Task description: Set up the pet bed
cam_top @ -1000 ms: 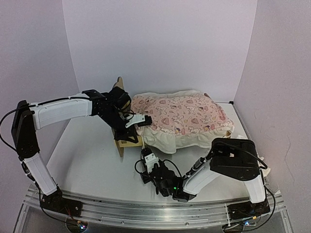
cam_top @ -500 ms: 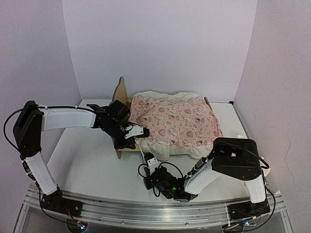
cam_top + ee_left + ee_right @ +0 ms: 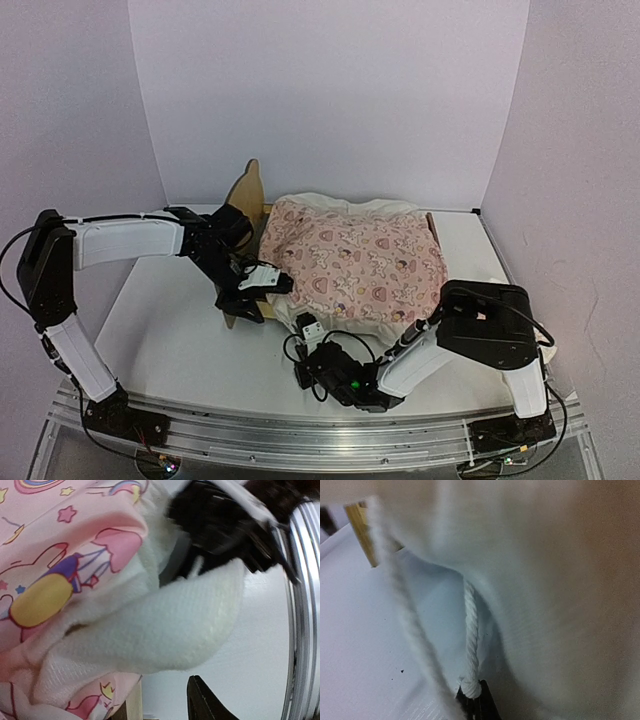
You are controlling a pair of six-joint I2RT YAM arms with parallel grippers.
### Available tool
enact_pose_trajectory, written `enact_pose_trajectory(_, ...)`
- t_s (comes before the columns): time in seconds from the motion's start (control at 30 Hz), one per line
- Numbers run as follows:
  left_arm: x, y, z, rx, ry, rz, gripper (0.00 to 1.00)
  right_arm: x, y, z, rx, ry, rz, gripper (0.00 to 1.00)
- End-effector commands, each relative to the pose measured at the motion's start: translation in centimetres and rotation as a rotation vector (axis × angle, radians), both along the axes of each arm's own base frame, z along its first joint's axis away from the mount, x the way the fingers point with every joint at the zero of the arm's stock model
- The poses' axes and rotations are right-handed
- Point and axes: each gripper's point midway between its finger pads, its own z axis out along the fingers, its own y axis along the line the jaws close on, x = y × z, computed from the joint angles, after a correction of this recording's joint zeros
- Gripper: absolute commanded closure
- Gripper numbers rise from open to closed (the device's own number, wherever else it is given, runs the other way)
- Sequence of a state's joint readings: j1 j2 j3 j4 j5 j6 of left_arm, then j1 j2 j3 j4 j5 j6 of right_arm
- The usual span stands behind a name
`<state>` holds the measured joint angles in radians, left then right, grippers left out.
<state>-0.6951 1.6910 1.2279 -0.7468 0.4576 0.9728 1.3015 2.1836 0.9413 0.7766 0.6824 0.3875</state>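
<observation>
Comparing with a moment ago, we see the pink quilt [image 3: 350, 262] drawn across the pet bed [image 3: 246, 188], now almost hidden beneath it, headboard alone standing clear. At the bed's near corner the left gripper [image 3: 262, 284] looks spread, releasing the quilt's edge. The right gripper [image 3: 308, 331], just before the bed, stays pinched on a white cord [image 3: 470, 630]. We judge the covering nearly done.

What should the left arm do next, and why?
Probably ease the left gripper back leftward, clear of the heart-print quilt. The quilt already lies over the pet bed, with its cream edge draped past the near-left corner beside that gripper. The right gripper has the white cord pinched at the near edge.
</observation>
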Motion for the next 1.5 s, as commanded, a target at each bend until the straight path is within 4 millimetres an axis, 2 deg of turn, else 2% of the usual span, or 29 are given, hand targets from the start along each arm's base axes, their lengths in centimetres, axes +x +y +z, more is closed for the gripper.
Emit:
enact_pose_trajectory(0.0, -10.6, 1.6, 6.1, -0.178, 0.228, -0.42, 0.52, -0.5, 0.2, 0.0, -0.019, 0.043, 0.026, 1.0)
enact_pose_trajectory(0.1, -11.5, 2.2, 7.0, -0.174, 0.258, -0.465, 0.52, -0.5, 0.2, 0.0, -0.024, 0.046, 0.029, 1.0)
enact_pose_trajectory(0.2, -10.7, 1.8, 6.4, -0.172, 0.227, -0.443, 0.53, -0.6, 0.4, 0.1, -0.028, 0.046, 0.036, 1.0)
enact_pose_trajectory(0.37, -4.6, -0.6, 4.6, -0.164, 0.08, -0.089, 0.59, -0.5, 0.5, 0.4, -0.033, 0.039, 0.041, 1.0)
enact_pose_trajectory(0.43, -2.5, -1.0, 5.0, -0.193, 0.041, 0.033, 0.59, -0.4, 0.3, 0.4, -0.038, 0.036, 0.037, 1.0)
enact_pose_trajectory(0.5, -1.0, -1.0, 6.3, -0.256, 0.021, 0.145, 0.58, -0.1, -0.1, 0.3, -0.04, 0.042, 0.023, 1.0)
enact_pose_trajectory(0.6, -1.9, -0.8, 7.9, -0.348, -0.025, 0.138, 0.56, 0.2, -0.3, -0.1, -0.04, 0.057, 0.014, 1.0)
enact_pose_trajectory(0.7, -4.4, 0.0, 9.3, -0.419, -0.096, 0.012, 0.55, 0.2, 0.0, -0.2, -0.042, 0.066, 0.026, 1.0)
enact_pose_trajectory(0.8, -6.0, 1.8, 8.5, -0.356, -0.149, -0.074, 0.56, 0.1, 0.3, -0.1, -0.042, 0.072, 0.037, 1.0)
enact_pose_trajectory(0.9, -6.6, 3.6, 7.1, -0.273, -0.189, -0.083, 0.57, -0.1, 0.5, -0.2, -0.04, 0.082, 0.045, 1.0)
enact_pose_trajectory(0.97, -5.8, 3.4, 7.4, -0.293, -0.236, -0.05, 0.52, -0.2, 0.7, -0.3, -0.038, 0.092, 0.055, 1.0)
enact_pose_trajectory(1.07, -3.3, 2.0, 8.1, -0.32, -0.283, 0.041, 0.46, -0.4, 1.2, -0.1, -0.034, 0.103, 0.074, 1.0)
enact_pose_trajectory(1.2, -0.7, 0.8, 6.9, -0.251, -0.256, 0.123, 0.46, -0.8, 1.7, 0.5, -0.042, 0.11, 0.108, 1.0)
enact_pose_trajectory(1.3, -0.1, 0.7, 5.0, -0.209, -0.242, 0.125, 0.48, -1.2, 1.7, 1.0, -0.049, 0.118, 0.127, 1.0)
enact_pose_trajectory(1.4, -0.1, 0.8, 3.6, -0.18, -0.231, 0.121, 0.55, -2.0, 2.3, 1.7, -0.06, 0.113, 0.175, 1.0)
enact_pose_trajectory(1.47, 0.2, 0.6, 3.9, -0.181, -0.229, 0.131, 0.69, -3.1, 3.2, 2.1, -0.062, 0.122, 0.249, 1.0)
